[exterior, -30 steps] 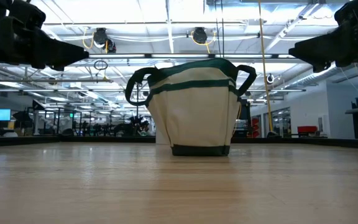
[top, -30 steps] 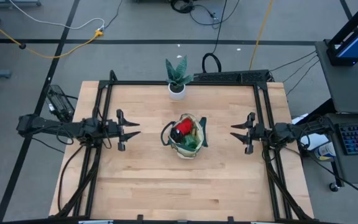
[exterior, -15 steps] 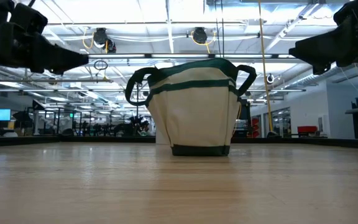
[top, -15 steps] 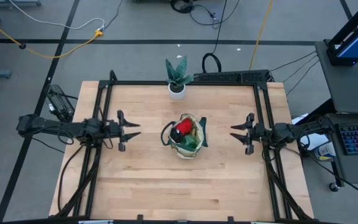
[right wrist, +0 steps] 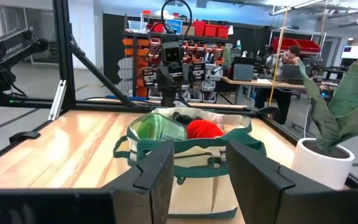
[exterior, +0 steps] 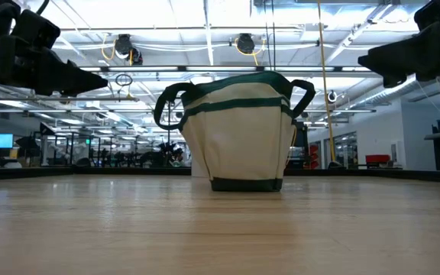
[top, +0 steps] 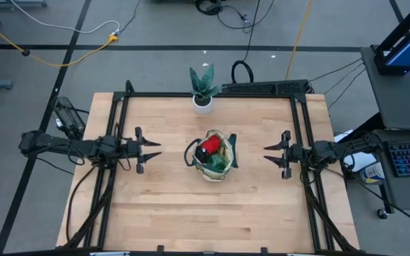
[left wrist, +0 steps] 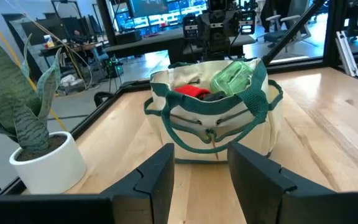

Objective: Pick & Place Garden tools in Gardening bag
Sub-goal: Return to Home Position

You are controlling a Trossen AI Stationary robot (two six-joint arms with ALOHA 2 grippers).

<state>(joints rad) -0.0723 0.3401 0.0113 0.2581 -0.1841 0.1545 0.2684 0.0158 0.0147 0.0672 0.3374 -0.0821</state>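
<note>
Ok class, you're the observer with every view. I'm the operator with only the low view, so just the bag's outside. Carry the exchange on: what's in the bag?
Observer: At the open top of the bag sit a red item and a green spray bottle.
Operator: What's behind it?
Observer: A plant in a white pot, near the far edge of the table.
Operator: And the jaws?
Observer: Open on the left arm and the right arm, one on each side of the bag, touching nothing.

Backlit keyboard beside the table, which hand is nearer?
Right. The right hand hangs over the table's side toward the dark backlit keyboard; the left hand is beyond the beige canvas bag.
</note>
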